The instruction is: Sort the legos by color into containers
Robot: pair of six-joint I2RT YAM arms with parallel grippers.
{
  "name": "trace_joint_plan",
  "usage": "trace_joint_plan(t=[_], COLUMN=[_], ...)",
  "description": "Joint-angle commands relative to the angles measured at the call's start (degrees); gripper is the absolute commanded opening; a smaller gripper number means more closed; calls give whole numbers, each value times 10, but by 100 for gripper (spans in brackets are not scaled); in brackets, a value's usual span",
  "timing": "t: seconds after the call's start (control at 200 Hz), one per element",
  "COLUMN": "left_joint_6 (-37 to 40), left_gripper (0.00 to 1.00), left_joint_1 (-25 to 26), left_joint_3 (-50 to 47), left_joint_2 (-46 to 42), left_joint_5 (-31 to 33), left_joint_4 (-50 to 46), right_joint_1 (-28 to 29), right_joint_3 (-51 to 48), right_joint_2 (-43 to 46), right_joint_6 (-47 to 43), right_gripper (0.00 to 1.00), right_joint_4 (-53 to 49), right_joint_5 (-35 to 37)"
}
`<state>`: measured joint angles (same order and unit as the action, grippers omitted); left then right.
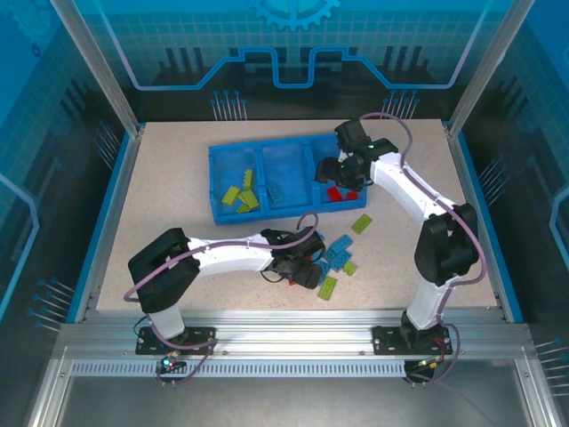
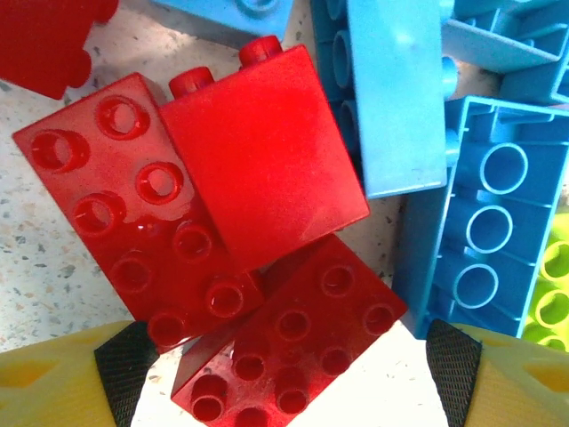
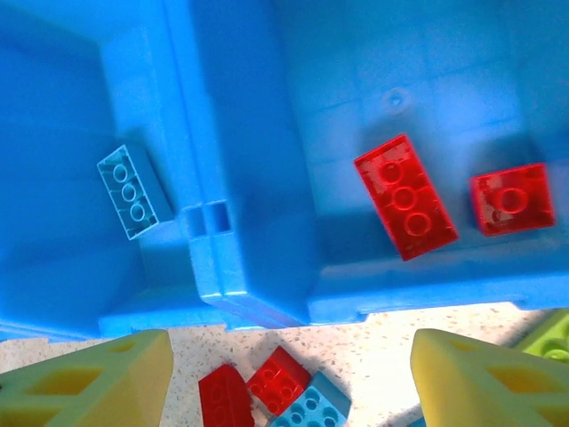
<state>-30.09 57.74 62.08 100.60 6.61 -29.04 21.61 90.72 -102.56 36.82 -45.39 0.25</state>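
Red legos (image 2: 258, 178) partly behind fingers (image 2: 124, 374)

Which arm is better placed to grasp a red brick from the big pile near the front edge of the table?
Left. The left tool, open, hangs directly over the red bricks of that pile. The right tool, also open, is at the tray, farther from it.
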Motion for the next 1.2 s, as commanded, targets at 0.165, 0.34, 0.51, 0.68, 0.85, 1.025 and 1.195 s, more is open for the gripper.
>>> trace_joint_plan(t=[0.165, 0.34, 0.51, 0.68, 0.85, 1.025, 1.195], left_joint_6=[-19, -25, -26, -18, -21, -14, 6], left_gripper=[85, 81, 81, 81, 80, 80, 75], left_joint_1=[16, 25, 25, 26, 26, 26, 26], left_joint_3=[2, 6, -15, -19, -30, -30, -9], left_joint_2=[26, 45, 32, 14, 8, 13, 31], left_joint_5=[-6, 6, 22, 36, 39, 44, 47], left_joint_4=[0, -13, -15, -25, -23, -15, -14], right_joint_1=[-37, -60, -75, -81, -82, -85, -87], right_joint_3=[-59, -92, -110, -124, -129, -126, -125], right_joint_2=[61, 88, 106, 112, 114, 113, 115], right_joint_6=[-12, -12, -15, -15, -12, -12, -15], right_gripper=[72, 73, 73, 73, 73, 73, 74], right_joint_4=[3, 9, 11, 12, 13, 10, 5], right_joint_5=[10, 6, 2, -2, -3, -3, -1])
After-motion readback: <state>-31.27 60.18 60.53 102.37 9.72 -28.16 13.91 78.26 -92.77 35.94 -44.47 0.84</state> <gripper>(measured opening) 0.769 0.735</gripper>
